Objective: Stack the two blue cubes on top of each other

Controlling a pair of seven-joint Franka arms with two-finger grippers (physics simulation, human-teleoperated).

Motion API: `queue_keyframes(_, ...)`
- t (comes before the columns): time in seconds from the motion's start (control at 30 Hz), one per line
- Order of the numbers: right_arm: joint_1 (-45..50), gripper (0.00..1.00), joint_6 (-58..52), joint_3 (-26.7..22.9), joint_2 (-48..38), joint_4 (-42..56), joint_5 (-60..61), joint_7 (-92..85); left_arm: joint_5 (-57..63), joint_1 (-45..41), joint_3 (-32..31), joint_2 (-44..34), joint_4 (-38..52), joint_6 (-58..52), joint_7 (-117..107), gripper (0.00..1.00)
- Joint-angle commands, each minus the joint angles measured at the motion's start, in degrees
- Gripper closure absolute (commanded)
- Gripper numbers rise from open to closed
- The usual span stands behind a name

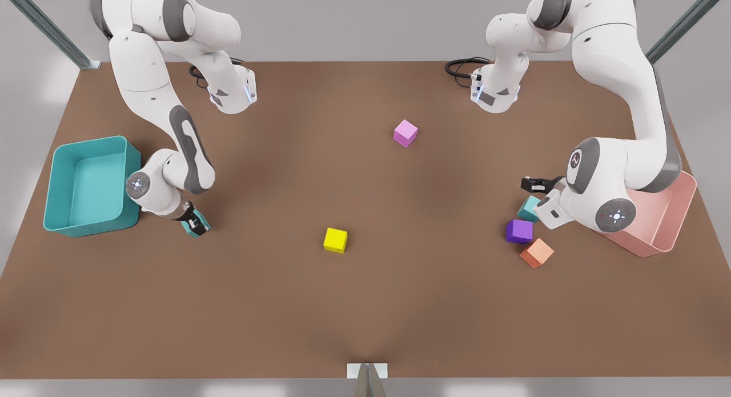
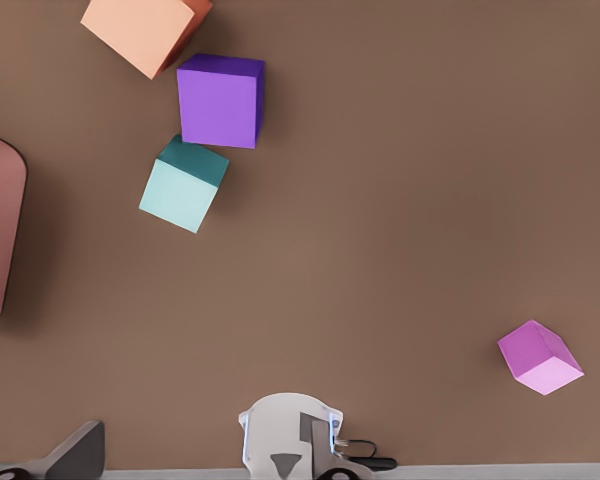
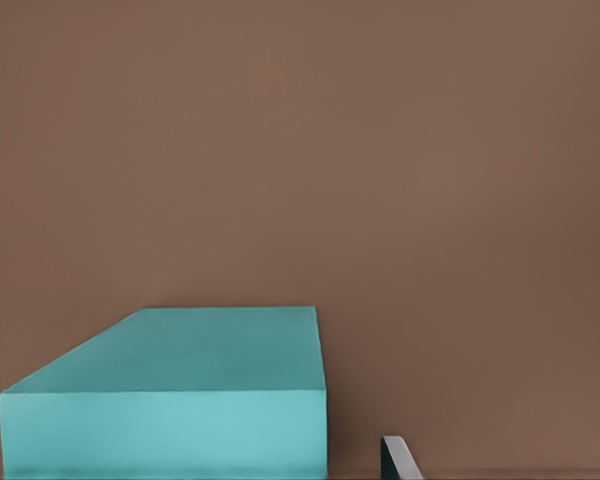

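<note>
One blue cube (image 1: 201, 222) lies on the table next to the teal bin, at the front view's left. My right gripper (image 1: 194, 221) is down on it and shut on it. The right wrist view has this blue cube (image 3: 180, 400) close up, with one fingertip (image 3: 400, 460) beside it. The other blue cube (image 1: 527, 208) sits at the front view's right, partly hidden under my left gripper (image 1: 543, 208), which hovers well above it and off to its side. In the left wrist view that blue cube (image 2: 185, 185) stands free on the table, touching the purple cube (image 2: 220, 100).
A teal bin (image 1: 57, 174) stands at the front view's left and a pink bin (image 1: 682, 214) at its right. Purple cube (image 1: 519, 231) and orange cube (image 1: 536, 253) crowd the right blue cube. A yellow cube (image 1: 335, 240) and a pink cube (image 1: 405, 133) lie mid-table.
</note>
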Motion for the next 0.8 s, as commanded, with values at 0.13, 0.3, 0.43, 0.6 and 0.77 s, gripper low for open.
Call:
queue_keyframes(0.13, 0.0, 0.02, 0.0, -0.1, 0.0, 1.0, 0.1, 3.0, 0.1, 0.0, 0.0, -0.1, 0.0, 0.0, 0.0, 0.00)
queue_keyframes(0.3, 0.0, 0.36, -0.2, 0.0, 0.7, 2.0, 0.1, 2.6, 0.1, 0.0, 0.0, -0.1, 0.0, 0.0, 0.0, 0.00)
queue_keyframes(0.43, 2.1, 0.36, -0.3, 0.3, 0.5, 4.4, 0.4, 3.0, 0.1, 0.0, -0.1, -0.1, 0.0, 0.0, 0.0, 0.00)
queue_keyframes(0.6, 12.6, 0.34, -0.3, 0.3, -0.1, 9.9, 0.4, 3.2, 0.1, 0.0, 0.0, -0.1, 0.0, 0.0, 0.0, 0.00)
queue_keyframes(0.77, 32.7, 0.32, -0.3, 0.2, 0.1, 18.1, 0.3, 22.6, -1.5, -0.2, -0.2, 0.5, 0.0, 0.0, -0.4, 0.00)
